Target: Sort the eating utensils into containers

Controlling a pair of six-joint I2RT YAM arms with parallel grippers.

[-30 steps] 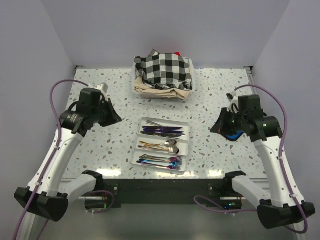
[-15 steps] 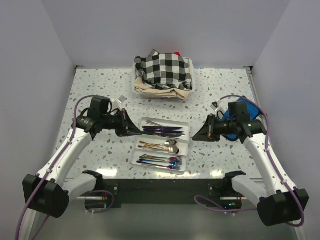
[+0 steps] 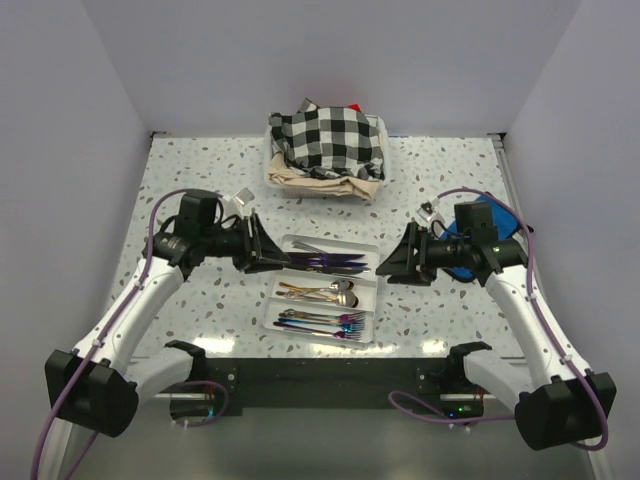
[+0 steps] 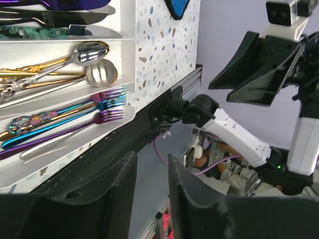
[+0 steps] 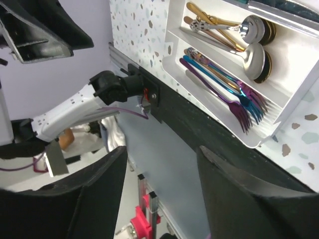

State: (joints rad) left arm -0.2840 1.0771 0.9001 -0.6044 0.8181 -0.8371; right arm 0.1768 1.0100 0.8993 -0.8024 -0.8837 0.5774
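Note:
The white cutlery tray point(image 3: 370, 288) lies mid-table, with its containers filled: dark knives point(image 3: 325, 262) in the far section, gold and silver spoons point(image 3: 322, 291) in the middle, rainbow and purple forks point(image 3: 322, 321) in the near one. My left gripper point(image 3: 275, 256) hovers at the tray's left edge, open and empty. At the tray's right edge my right gripper point(image 3: 392, 267) is open and empty too. In the left wrist view the left gripper point(image 4: 151, 164) points past the table's front edge, with spoons point(image 4: 94, 55) and forks point(image 4: 107, 107) beside it. The right gripper point(image 5: 160, 154) sees the forks point(image 5: 239, 99) likewise.
A white basket point(image 3: 300, 180) draped with beige and black-and-white checked cloth point(image 3: 328, 140) stands at the back centre. A blue object point(image 3: 470, 225) lies on the table under the right arm. White walls close in the table on three sides.
Both arms swung inward from the table's sides to the tray's edges. In the last half second both grippers went from shut to open.

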